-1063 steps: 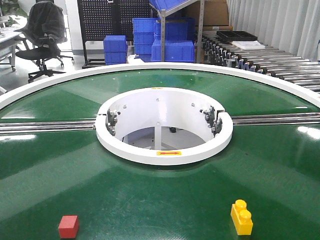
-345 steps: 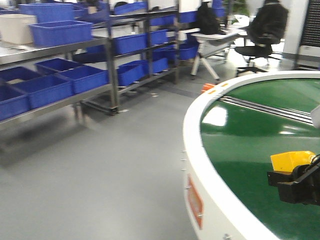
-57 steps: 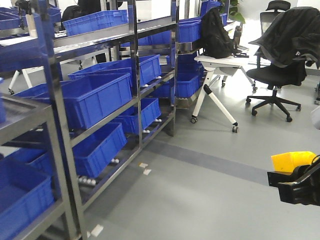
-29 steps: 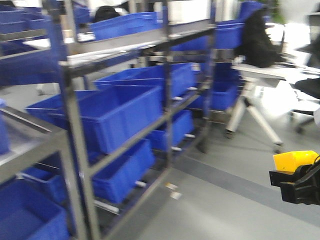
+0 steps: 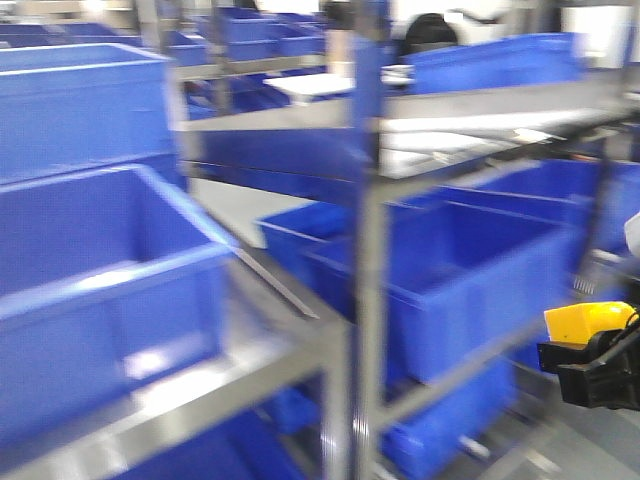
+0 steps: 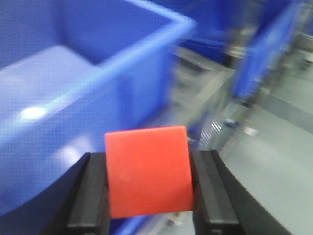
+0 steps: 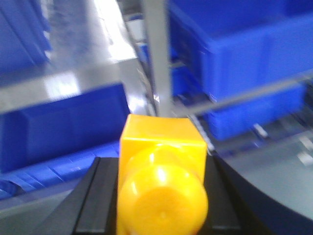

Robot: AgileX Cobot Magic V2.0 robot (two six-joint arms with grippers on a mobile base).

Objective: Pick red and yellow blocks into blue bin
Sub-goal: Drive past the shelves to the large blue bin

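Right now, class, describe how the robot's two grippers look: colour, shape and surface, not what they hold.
Both are matte black. The left gripper has two flat, slab-like parallel fingers with curved outer shoulders; the right gripper looks alike.

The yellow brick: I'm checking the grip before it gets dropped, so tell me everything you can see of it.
The yellow brick is glossy plastic: a boxy body with round studs pointing at the right wrist camera, the nearer one clearest. It is held in the air, clamped at two opposite sides between the right gripper's dark fingers. Nothing else touches it. Behind it, blurred, are blue tubs on a metal rack.
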